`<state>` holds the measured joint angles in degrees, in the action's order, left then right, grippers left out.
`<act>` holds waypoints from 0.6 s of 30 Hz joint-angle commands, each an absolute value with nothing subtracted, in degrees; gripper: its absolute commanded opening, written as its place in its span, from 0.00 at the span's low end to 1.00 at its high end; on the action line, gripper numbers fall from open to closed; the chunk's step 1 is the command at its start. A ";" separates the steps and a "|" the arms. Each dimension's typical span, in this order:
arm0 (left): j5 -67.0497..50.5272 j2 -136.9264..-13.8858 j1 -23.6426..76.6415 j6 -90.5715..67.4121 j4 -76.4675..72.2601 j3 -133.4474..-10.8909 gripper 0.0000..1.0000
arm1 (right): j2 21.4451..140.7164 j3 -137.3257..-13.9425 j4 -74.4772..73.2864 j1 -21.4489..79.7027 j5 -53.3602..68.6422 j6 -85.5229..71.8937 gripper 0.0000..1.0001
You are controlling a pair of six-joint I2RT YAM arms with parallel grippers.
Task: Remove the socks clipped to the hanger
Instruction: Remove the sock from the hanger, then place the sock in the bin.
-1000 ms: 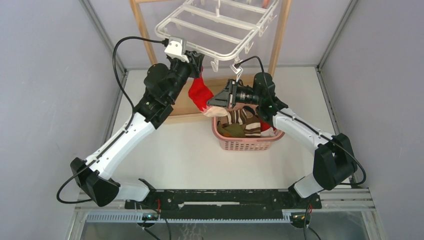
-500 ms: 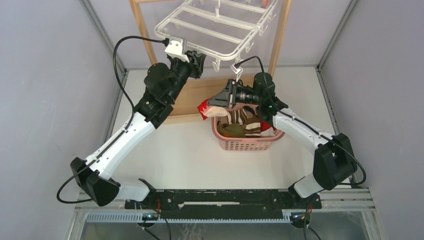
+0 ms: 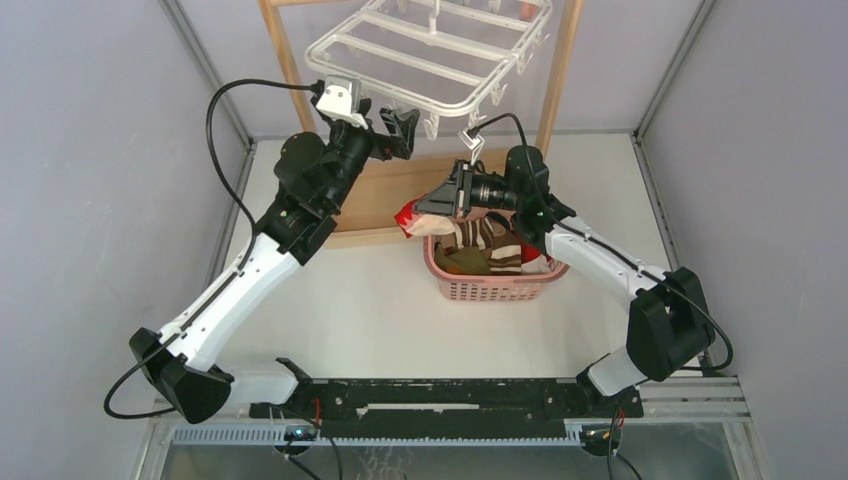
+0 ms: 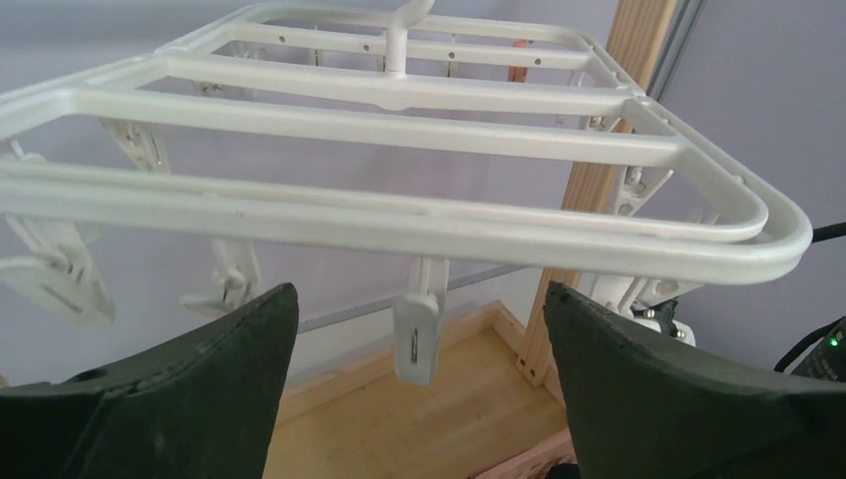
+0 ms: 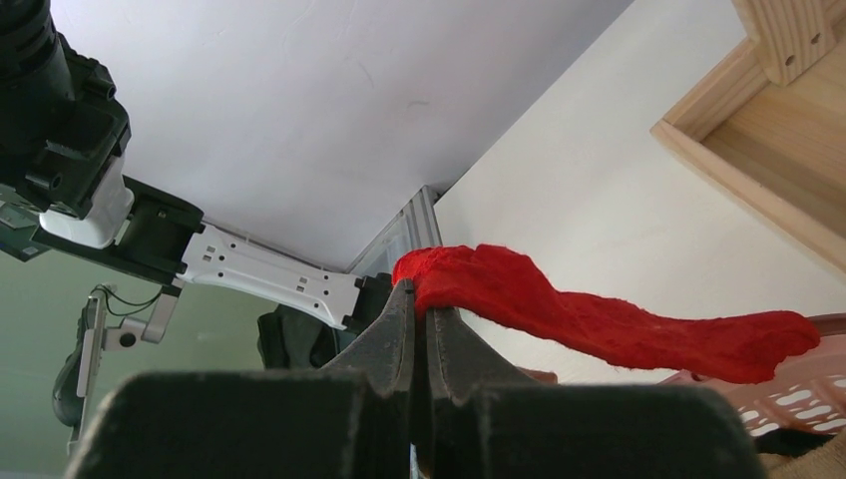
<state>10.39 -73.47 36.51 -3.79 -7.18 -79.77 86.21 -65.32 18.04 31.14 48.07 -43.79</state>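
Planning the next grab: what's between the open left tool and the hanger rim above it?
Only an empty white clip dangling from the hanger rim, framed by the open left tool; the left wrist view shows it.

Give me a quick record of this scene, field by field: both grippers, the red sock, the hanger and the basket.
Left gripper: open, empty, just below the near rim of the hanger, facing an empty clip
Right gripper: shut on the red sock
Red sock: off the hanger, dangling at the left rim of the pink basket
Pink basket: holds several socks, striped ones on top
Hanger: between the posts of the wooden frame
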 commanded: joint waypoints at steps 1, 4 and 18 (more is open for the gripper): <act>11.22 -69.61 36.58 -3.81 -8.47 -76.76 1.00 | 83.55 -66.83 18.06 31.93 47.71 -42.38 0.00; 11.25 -68.26 36.63 -4.35 -8.23 -75.38 1.00 | 83.05 -66.52 17.70 32.06 47.42 -42.15 0.00; 11.22 -62.32 37.51 -6.71 -4.80 -70.69 1.00 | 78.80 -62.35 14.59 32.42 45.99 -40.20 0.00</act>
<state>10.83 -65.30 36.84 -5.21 -5.26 -72.29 81.73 -63.20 15.03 31.88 46.96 -42.13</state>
